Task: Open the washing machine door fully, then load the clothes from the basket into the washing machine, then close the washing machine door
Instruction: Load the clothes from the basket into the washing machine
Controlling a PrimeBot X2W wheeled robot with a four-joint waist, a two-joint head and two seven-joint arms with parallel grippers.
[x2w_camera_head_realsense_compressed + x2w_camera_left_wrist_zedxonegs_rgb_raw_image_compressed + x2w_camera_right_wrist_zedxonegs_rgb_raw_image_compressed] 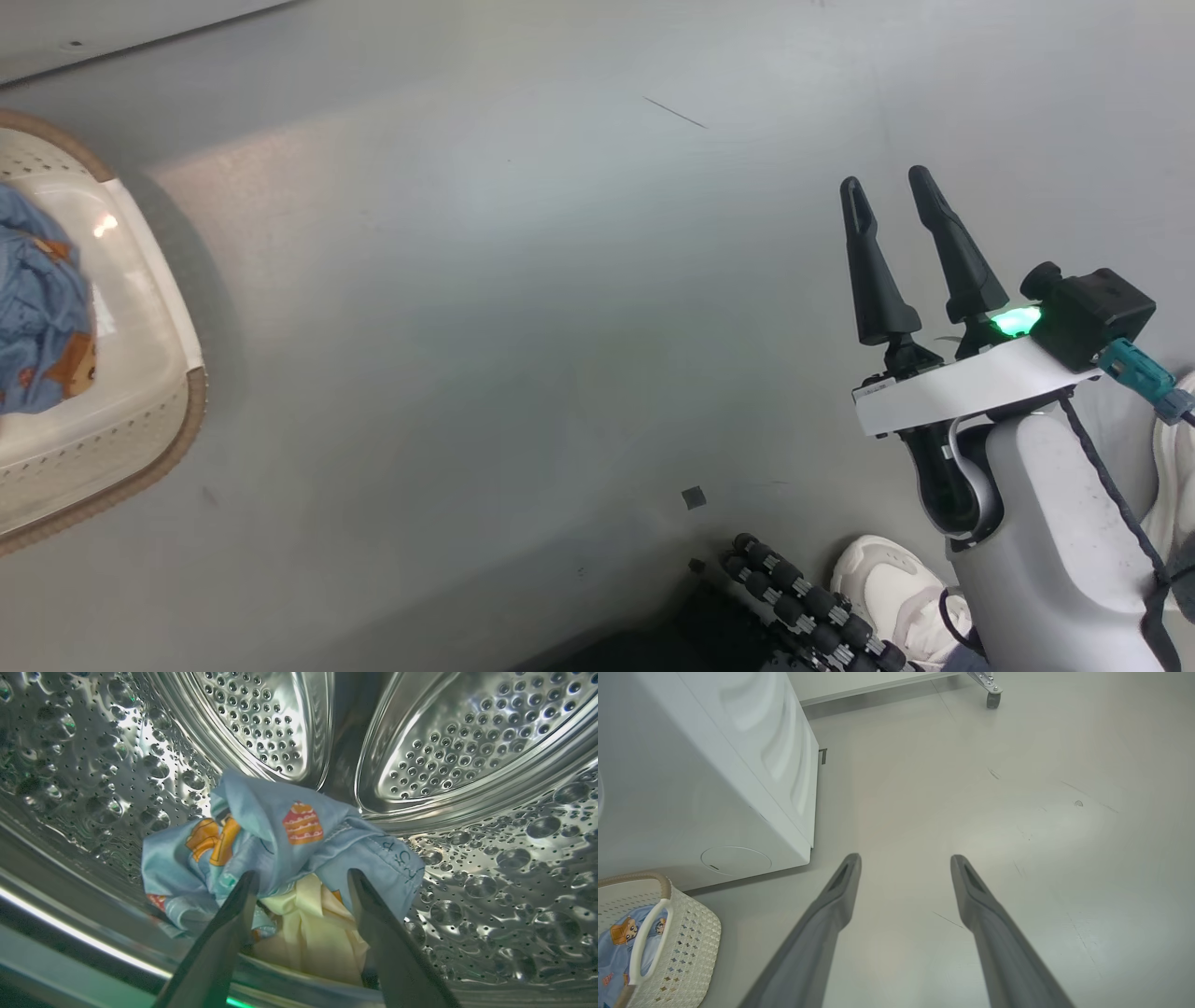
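Clothes [280, 830] in drum [467, 742], beyond left jaws (parted)

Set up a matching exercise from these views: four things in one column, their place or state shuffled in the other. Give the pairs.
1. left end effector
2. right end effector
3. basket
4. drum

A. on the floor, blue clothes inside
B. open, above bare floor
C. shiny steel, crumpled fabric lying in it
D. open, pointing at that fabric

Pairs: 1-D, 2-B, 3-A, 4-C

White shoe [882, 583] on grey floor [523, 327]; small dark square [693, 497], maybe tape.
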